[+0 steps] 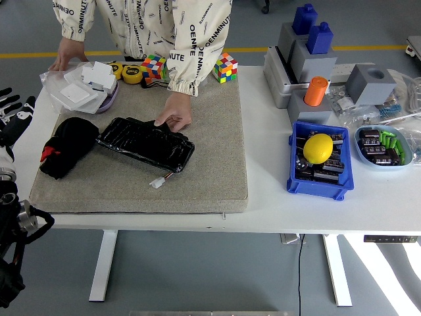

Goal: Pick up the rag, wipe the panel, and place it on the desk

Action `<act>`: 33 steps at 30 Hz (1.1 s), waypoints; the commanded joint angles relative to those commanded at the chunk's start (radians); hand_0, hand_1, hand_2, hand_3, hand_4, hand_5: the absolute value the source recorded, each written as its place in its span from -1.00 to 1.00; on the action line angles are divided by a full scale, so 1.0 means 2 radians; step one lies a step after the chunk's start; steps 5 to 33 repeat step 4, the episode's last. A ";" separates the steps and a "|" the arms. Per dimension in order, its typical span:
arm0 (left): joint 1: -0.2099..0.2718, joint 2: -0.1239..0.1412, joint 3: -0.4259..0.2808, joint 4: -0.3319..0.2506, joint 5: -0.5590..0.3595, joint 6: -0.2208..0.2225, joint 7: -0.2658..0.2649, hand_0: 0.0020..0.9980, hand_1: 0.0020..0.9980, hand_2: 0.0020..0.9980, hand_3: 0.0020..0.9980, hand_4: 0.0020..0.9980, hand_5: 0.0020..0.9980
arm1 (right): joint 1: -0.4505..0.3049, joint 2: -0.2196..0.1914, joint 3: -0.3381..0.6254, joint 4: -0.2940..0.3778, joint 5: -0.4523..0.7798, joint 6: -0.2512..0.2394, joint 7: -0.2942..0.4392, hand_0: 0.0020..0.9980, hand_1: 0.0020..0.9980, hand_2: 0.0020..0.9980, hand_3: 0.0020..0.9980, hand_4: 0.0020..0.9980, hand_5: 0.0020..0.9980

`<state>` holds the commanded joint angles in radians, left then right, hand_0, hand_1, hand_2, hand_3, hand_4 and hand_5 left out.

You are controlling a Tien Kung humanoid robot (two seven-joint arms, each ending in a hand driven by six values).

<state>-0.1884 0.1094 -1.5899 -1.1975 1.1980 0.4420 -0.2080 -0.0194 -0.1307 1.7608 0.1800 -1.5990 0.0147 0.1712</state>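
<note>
White rectangular tabletop, carrying a thick grey-beige felt mat over its left half. Beyond the far edge, a person in a cream jacket with black lettering, one hand pressing down on the far edge of the glossy black rectangular panel, the other hand resting on a clear bag of white flat pieces at the far left corner. Panel lying flat and slantwise on the mat, a thin wire with a small white plug trailing from its near end. Just left of the panel and touching it, the crumpled black rag with a red tag, also on the mat. At the picture's left edge, the robot's black left hand, fingers spread and holding nothing, raised beside the tabletop's left side, apart from the rag. On the right half, grey blocks with blue tops, an orange cylinder, a blue plastic bin with a yellow lemon-shaped ball on top of its contents, and a pale blue oval dish of small parts. Along the far edge, two multicoloured puzzle cubes and yellow tape measures.
</note>
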 joint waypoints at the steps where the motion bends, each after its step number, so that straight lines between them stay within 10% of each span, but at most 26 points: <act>1: 0.000 0.000 0.000 0.000 0.000 0.000 0.000 -0.03 0.20 0.20 0.26 0.72 -0.69 | 0.000 0.000 0.002 0.000 -0.002 0.000 0.000 0.07 0.13 -0.01 0.04 0.77 -0.28; 33: 0.000 0.000 0.000 0.000 0.000 0.000 0.000 -0.03 0.20 0.20 0.26 0.72 -0.69 | -0.001 -0.001 0.004 0.000 -0.004 0.000 -0.001 0.07 0.13 -0.01 0.04 0.77 -0.28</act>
